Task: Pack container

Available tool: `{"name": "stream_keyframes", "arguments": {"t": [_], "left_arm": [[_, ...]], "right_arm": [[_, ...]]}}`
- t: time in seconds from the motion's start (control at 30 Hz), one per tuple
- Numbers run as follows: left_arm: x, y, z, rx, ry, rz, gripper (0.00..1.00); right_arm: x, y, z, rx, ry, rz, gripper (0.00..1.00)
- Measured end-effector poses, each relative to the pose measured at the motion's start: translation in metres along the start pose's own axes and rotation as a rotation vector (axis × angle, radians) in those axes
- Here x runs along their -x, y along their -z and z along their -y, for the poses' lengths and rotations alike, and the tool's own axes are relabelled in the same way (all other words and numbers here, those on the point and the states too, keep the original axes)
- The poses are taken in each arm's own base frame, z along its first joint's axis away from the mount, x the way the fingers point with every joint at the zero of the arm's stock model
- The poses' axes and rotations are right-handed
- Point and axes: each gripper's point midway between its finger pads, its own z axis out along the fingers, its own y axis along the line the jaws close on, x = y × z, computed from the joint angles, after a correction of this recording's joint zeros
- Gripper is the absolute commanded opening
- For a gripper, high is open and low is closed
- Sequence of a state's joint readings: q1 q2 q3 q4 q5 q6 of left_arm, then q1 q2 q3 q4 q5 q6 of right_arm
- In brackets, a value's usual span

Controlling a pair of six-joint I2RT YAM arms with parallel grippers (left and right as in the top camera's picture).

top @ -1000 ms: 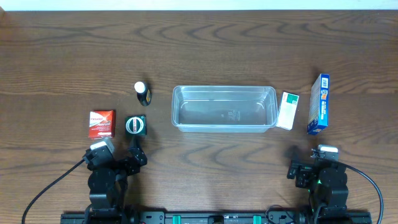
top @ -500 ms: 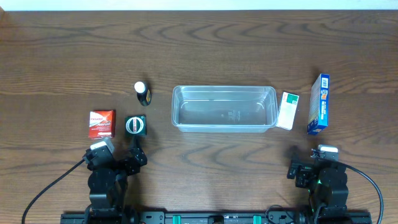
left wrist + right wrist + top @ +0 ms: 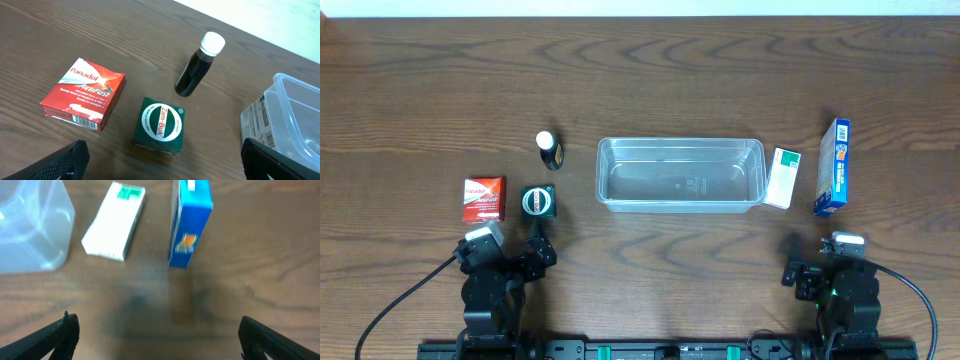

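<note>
Overhead: the clear rectangular plastic container (image 3: 680, 143) sits mid-table. To its left are a dark bottle with a white cap (image 3: 549, 150), a green square Zam-Buk box (image 3: 538, 202) and a red Panadol carton (image 3: 483, 198). A white-and-green box (image 3: 782, 177) lies just beside its right end, then a blue carton (image 3: 832, 167).

Left wrist: the left gripper (image 3: 166, 156) is spread wide, grasping nothing, near the Zam-Buk box.

Right wrist, blurry: the right gripper (image 3: 159, 330) is also splayed and holds nothing.

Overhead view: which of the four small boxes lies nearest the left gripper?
The green Zam-Buk box, just ahead of the left gripper; the red Panadol box lies further aside, the white box and blue box past the container.
</note>
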State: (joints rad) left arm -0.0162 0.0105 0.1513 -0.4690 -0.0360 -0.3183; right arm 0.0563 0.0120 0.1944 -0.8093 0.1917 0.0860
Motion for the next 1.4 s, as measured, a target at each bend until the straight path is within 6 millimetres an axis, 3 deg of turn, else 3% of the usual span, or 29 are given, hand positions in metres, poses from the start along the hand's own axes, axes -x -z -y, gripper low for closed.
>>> {"name": "stream_keyframes", "arguments": {"t": [0.13, 0.5, 0.67, 0.93, 1.17, 1.3, 1.4], "left_arm": [[0.000, 0.000, 0.000, 0.000, 0.000, 0.000, 0.98], [0.000, 0.000, 0.000, 0.000, 0.000, 0.000, 0.98], [0.000, 0.000, 0.000, 0.000, 0.000, 0.000, 0.98], [0.000, 0.000, 0.001, -0.003, 0.000, 0.000, 0.98], [0.000, 0.000, 0.001, -0.003, 0.000, 0.000, 0.98], [0.000, 0.000, 0.001, -0.003, 0.000, 0.000, 0.98], [0.000, 0.000, 0.001, -0.003, 0.000, 0.000, 0.98]], "right_arm": [[0.025, 0.001, -0.009, 0.052, -0.025, 0.100, 0.99], [0.060, 0.017, -0.059, 0.365, -0.183, 0.208, 0.99], [0.073, 0.027, -0.060, 0.374, -0.199, 0.174, 0.99], [0.138, 0.038, -0.041, 0.204, -0.188, -0.053, 0.99], [0.195, 0.004, -0.028, 0.033, -0.106, -0.249, 0.99], [0.200, -0.029, -0.022, -0.026, -0.063, -0.301, 0.97], [0.187, -0.055, -0.007, -0.094, -0.087, -0.372, 0.94]]}}
